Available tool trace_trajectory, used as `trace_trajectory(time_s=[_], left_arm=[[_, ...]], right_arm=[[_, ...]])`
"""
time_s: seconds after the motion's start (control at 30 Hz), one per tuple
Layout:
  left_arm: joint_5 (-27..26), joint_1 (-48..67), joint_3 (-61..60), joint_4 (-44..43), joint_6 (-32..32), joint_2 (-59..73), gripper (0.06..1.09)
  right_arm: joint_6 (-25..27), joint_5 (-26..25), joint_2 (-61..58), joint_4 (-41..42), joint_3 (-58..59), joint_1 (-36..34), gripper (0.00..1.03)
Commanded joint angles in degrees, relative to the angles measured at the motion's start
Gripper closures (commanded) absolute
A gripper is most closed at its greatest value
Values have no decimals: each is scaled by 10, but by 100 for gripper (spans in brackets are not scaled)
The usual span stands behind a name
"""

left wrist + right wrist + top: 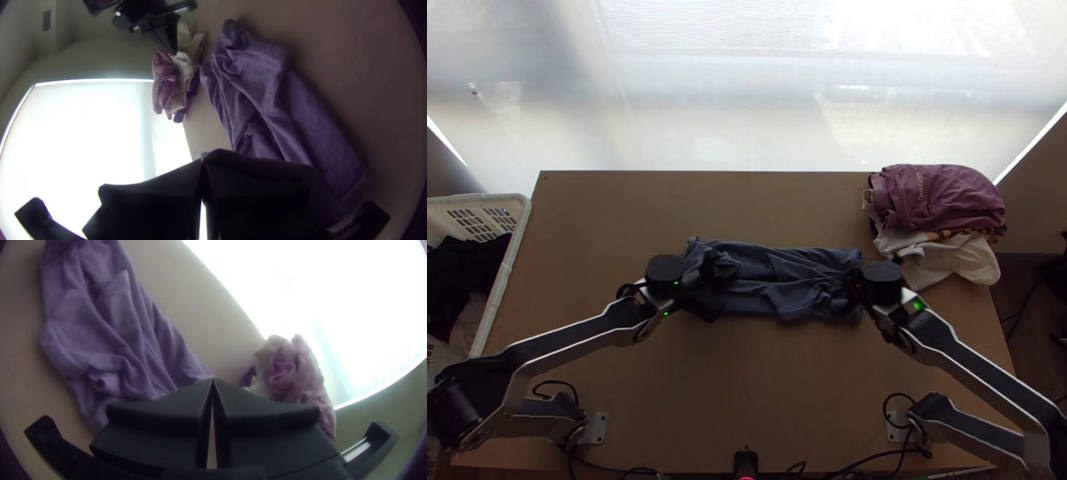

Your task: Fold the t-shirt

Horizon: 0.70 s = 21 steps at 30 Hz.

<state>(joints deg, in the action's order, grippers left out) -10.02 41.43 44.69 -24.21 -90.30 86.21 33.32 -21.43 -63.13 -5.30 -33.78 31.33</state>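
The blue-grey t-shirt (779, 276) lies in a wrinkled, folded strip across the middle of the table. At its left end is my left gripper (717, 276), with cloth bunched up beside it. In the left wrist view the left gripper (202, 162) is shut on a bit of the t-shirt (275, 102), which shows at the fingertips. My right gripper (853, 284) is over the strip's right end. In the right wrist view the right gripper (212, 381) is shut, its tips meeting above the t-shirt (102, 329), no cloth visible between them.
A pile of clothes, maroon (939, 196) over white (947, 260), sits at the table's back right corner. A white basket (503, 272) holding dark clothes stands by the left edge. Bare table (747, 384) lies between the arms' bases.
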Motion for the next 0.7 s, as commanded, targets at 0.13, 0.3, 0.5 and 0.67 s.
trace_trajectory(time_s=[0.13, 0.3, 0.5, 0.67], left_arm=[[-9, 118, 206, -10, -23, 209, 105], [-10, 158, 324, 0, -18, 307, 105], [-10, 185, 429, 16, 0, 392, 105], [-11, 198, 479, 15, 7, 442, 100]], right_arm=[[41, 7, 223, -114, 58, -130, 100], [46, 46, 274, -147, 71, -191, 100], [52, 54, 301, -158, 89, -217, 100], [54, 66, 304, -159, 90, -229, 100]])
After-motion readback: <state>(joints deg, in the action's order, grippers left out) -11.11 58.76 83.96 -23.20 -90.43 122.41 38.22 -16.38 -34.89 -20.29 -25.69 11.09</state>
